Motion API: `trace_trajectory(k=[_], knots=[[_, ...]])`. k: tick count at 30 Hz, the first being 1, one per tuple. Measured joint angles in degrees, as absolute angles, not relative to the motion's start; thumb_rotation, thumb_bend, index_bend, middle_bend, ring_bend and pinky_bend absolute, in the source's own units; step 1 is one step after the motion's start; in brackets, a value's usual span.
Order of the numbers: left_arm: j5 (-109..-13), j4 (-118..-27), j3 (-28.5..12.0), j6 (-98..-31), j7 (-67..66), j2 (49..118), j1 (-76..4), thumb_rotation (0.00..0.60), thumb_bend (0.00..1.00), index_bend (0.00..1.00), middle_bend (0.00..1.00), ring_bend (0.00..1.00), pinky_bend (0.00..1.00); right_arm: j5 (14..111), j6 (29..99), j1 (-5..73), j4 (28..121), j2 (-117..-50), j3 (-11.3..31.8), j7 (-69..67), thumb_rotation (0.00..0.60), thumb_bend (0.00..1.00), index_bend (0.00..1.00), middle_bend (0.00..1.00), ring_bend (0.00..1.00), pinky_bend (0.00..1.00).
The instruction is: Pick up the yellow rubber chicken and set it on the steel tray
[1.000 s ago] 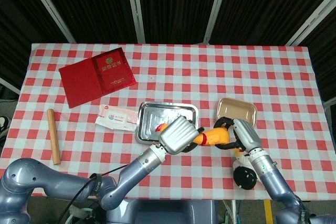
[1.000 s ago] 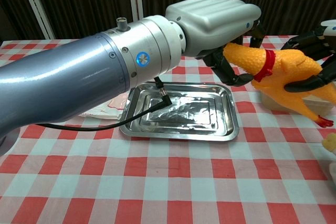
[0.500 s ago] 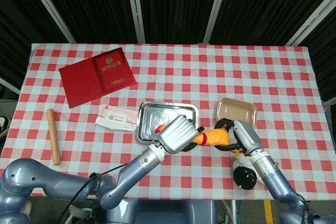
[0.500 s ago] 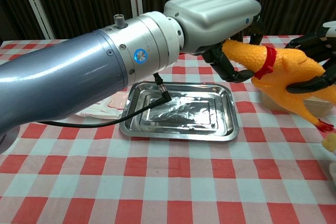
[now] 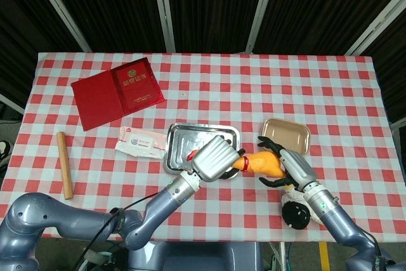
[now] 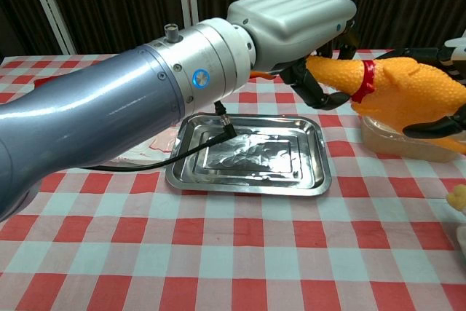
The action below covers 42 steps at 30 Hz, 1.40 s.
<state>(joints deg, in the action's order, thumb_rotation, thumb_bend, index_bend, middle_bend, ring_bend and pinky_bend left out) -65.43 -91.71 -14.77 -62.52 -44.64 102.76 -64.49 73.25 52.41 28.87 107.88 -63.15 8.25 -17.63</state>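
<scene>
Your left hand (image 6: 291, 16) fingers (image 6: 314, 91) pinch the chicken (image 6: 397, 89) by its neck, your right hand (image 5: 293, 168) cradles its body, spread; chicken airborne right of the tray (image 6: 189, 172). Next, carry it left and lower.

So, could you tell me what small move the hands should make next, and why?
Probably the right hand should draw back. The left hand grips the yellow rubber chicken at the head end, while the right hand's fingers cradle its body. The chicken hangs above the table, right of the steel tray.
</scene>
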Motion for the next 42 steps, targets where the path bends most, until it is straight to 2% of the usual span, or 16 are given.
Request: trace_trajectory(k=[6,11,13,14,16,17,19,21,24,26,30,33,40,42], knots=[[-65.7,-91.9,-14.8,-62.5,-45.0,103.0,-64.5,0.600,0.75,0.76,0.77,0.65,0.72,73.2,52.4,28.9,107.8,-62.8,8.3,-18.0,0.600,0.24,0.11,0.13,0.12,0.22],[-65.7,-92.2,-14.5,-62.3,-45.7,102.9,-64.5,0.600,0.75,0.76,0.77,0.65,0.72,72.9,52.5,28.8,107.8,-62.6,8.3,-18.1,0.600,0.25,0.20,0.16,0.17,0.22],[-65.6,-92.3,-14.3,-62.1,-46.0,102.8,-64.5,0.600,0.75,0.76,0.77,0.65,0.72,72.8,52.5,28.8,107.6,-62.5,8.4,-18.1,0.600,0.34,0.24,0.18,0.19,0.23],[-65.6,-92.4,-14.3,-62.1,-46.0,102.7,-64.4,0.600,0.75,0.76,0.77,0.65,0.72,72.8,52.5,28.9,107.6,-62.5,8.4,-18.2,0.600,0.41,0.27,0.21,0.21,0.25],[-65.4,-92.7,-14.1,-62.0,-46.2,102.4,-64.3,0.600,0.75,0.76,0.76,0.65,0.72,72.6,52.4,28.9,107.5,-62.5,8.4,-18.4,0.600,0.52,0.35,0.26,0.26,0.30],[-65.3,-92.8,-14.0,-61.9,-46.4,102.3,-64.3,0.600,0.75,0.76,0.76,0.65,0.72,72.5,52.5,28.9,107.4,-62.6,8.5,-18.4,0.600,0.59,0.42,0.31,0.31,0.36],[-65.1,-93.0,-13.7,-61.7,-46.8,102.0,-64.1,0.600,0.75,0.76,0.76,0.65,0.72,72.3,52.7,28.8,107.2,-63.0,8.5,-18.3,0.600,0.70,0.56,0.42,0.44,0.48],[-65.0,-93.2,-13.4,-61.6,-46.9,101.8,-64.0,0.600,0.75,0.76,0.76,0.65,0.72,72.2,53.2,28.7,107.0,-63.4,8.6,-18.2,0.600,0.83,0.75,0.58,0.62,0.66],[-64.9,-93.2,-13.1,-61.4,-46.7,101.8,-63.8,0.600,0.75,0.76,0.76,0.65,0.72,71.7,54.1,28.7,106.6,-64.3,9.0,-17.9,0.600,0.96,0.91,0.73,0.78,0.82],[-65.0,-93.2,-13.0,-61.3,-46.6,101.8,-63.7,0.600,0.75,0.76,0.76,0.65,0.72,71.4,54.3,28.7,106.4,-64.7,9.2,-17.7,0.600,1.00,0.98,0.79,0.85,0.88],[-65.0,-93.3,-13.0,-61.2,-46.4,101.8,-63.6,0.600,0.75,0.76,0.76,0.65,0.72,71.3,54.4,28.9,105.8,-65.1,9.4,-16.8,0.600,1.00,1.00,0.90,0.95,0.97],[-64.9,-93.3,-12.9,-60.9,-46.0,101.8,-63.6,0.600,0.75,0.76,0.76,0.65,0.72,71.1,54.9,29.0,105.4,-65.6,9.5,-15.9,0.600,1.00,1.00,0.94,1.00,1.00],[-65.0,-93.2,-12.6,-60.7,-45.8,101.8,-63.4,0.600,0.75,0.76,0.76,0.65,0.72,70.7,55.4,28.9,105.5,-65.9,9.4,-14.5,0.600,1.00,1.00,0.97,1.00,1.00],[-65.0,-93.2,-12.5,-60.7,-45.7,101.8,-63.4,0.600,0.75,0.76,0.76,0.65,0.72,70.6,55.5,28.9,105.7,-65.9,9.4,-14.3,0.600,1.00,1.00,0.96,0.97,0.99]])
